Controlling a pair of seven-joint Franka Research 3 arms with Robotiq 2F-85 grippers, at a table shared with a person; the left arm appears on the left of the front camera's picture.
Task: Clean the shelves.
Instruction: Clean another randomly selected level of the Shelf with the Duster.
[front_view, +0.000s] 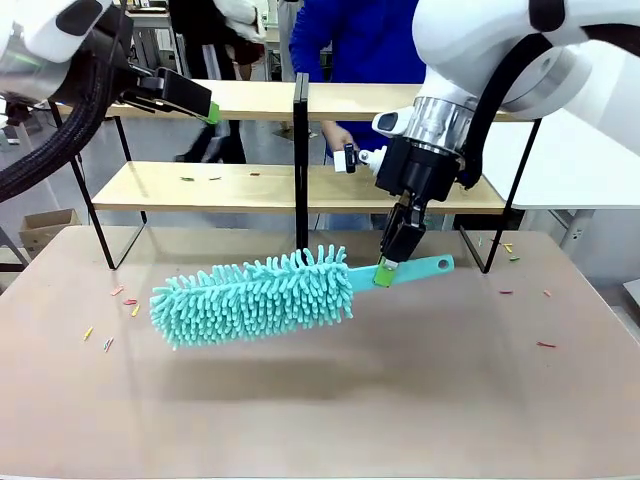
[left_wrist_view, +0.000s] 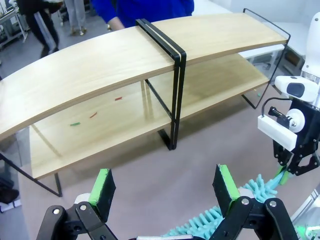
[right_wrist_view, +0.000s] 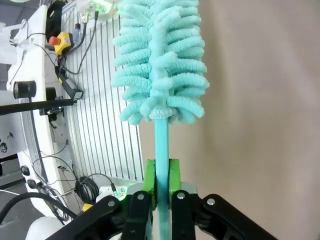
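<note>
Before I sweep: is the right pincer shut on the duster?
Shut: the right pincer has both green pads pressed against the duster handle.

floor: grey (front_view: 250, 150) | furniture: white table (front_view: 575, 165) far right | cardboard box (front_view: 45, 228) left

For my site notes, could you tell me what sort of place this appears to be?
Probably a robotics lab: white robot arms work at a tabletop holding test shelves, with a cabled equipment rack nearby and a person standing opposite.
</note>
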